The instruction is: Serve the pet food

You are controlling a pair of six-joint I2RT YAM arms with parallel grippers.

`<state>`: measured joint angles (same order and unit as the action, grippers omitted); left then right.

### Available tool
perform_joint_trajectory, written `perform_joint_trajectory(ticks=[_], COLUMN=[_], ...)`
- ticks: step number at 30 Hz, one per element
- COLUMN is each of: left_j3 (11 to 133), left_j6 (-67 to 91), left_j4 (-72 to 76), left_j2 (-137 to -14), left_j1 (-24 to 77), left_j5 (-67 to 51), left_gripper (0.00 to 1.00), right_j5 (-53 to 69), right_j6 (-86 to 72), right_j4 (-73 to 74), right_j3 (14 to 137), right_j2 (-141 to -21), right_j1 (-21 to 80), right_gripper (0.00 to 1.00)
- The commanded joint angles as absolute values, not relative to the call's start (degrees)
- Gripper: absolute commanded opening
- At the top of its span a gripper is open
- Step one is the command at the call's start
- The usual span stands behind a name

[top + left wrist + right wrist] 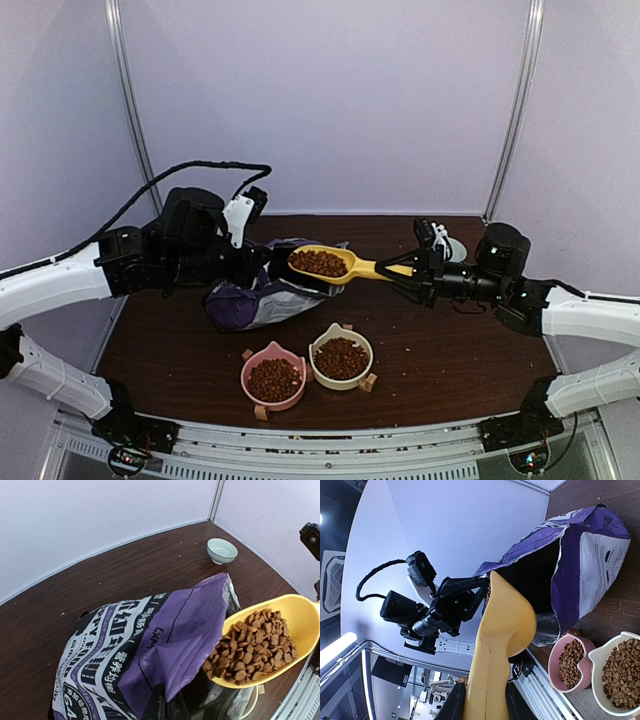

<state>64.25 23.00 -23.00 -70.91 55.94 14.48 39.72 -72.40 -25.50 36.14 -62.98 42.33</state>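
A heap of brown pet food [318, 262] fills the yellow scoop [365, 268], which hangs level over the mouth of the purple puppy food bag [250, 305]. My right gripper [408, 270] is shut on the scoop's handle. In the right wrist view the scoop's underside [505, 630] rises from between the jaws of the right gripper [482, 702]. My left gripper [262, 265] is shut on the bag's upper edge and holds it open. The left wrist view shows the bag [150, 645], the left gripper [167, 705] pinching it, and the pet food [255, 645] in the scoop [300, 607].
A pink bowl [247, 385] and a cream bowl [368, 350], both full of kibble, stand side by side near the front edge. They also show in the right wrist view: pink bowl [555, 667], cream bowl [596, 680]. A small pale bowl [221, 550] sits at the back right.
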Motion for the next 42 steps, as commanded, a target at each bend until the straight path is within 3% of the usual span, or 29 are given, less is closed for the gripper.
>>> perform_joint_trajectory(ticks=[1,22,42], left_j3=[65.3,58.8,59.0], left_j6=[25.7,25.9,22.2], left_j4=[-24.5,-24.7,-26.4], left_j2=[-72.4,-69.8,-63.6], left_j1=[54.3,43.0,36.8], left_j5=[17.5,13.7,9.9], left_gripper=[0.0,0.0,0.0], right_j5=[39.9,41.1,38.2], right_j6=[-72.8,-69.0,-58.4], right_j4=[-27.5,-14.0,-1.5], right_j3=[36.7,40.2,41.6], right_j2=[-60.5,-54.3,-63.1], right_j1=[41.9,51.9,56.0], right_gripper=[0.2,0.2,0.2])
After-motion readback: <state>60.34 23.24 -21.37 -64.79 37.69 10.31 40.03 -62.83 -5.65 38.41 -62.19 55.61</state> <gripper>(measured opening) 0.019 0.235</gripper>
